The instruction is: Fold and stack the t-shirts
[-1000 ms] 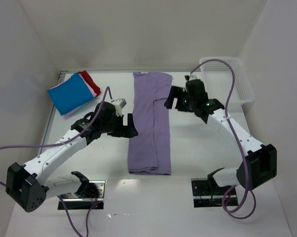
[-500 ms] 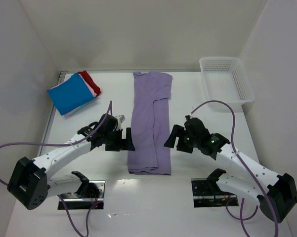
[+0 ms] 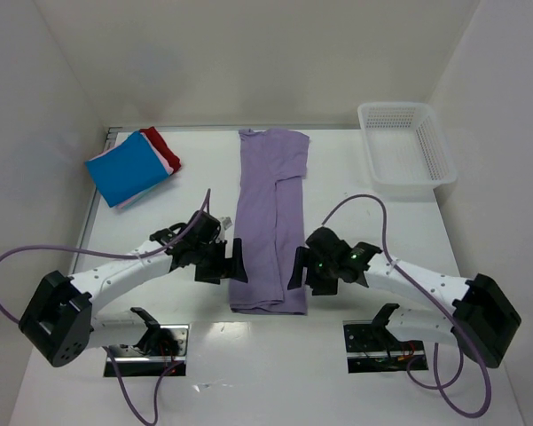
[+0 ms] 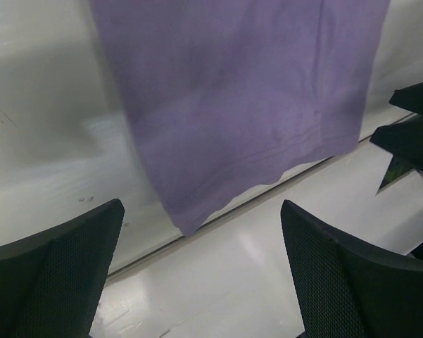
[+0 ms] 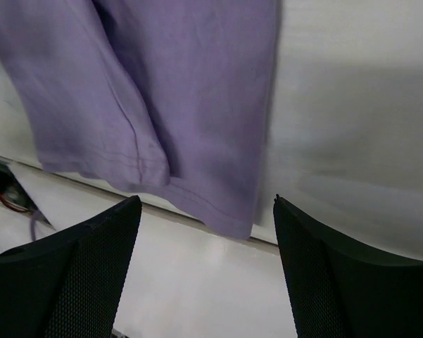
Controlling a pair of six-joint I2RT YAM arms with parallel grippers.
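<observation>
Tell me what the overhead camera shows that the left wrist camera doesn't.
Only the overhead view shows the white basket, the folded blue shirt with a red shirt showing behind it, and the full length of the purple shirt. Only the left wrist view shows the hem's stitching up close. Both show the purple shirt's near end lying on the table, with the right claw just beside it.

No text, label, brand or number can be read in any view. The lavender t-shirt (image 3: 268,204), lying between the left gripper (image 3: 236,261) and the right gripper (image 3: 296,268), shows only plain cloth.
</observation>
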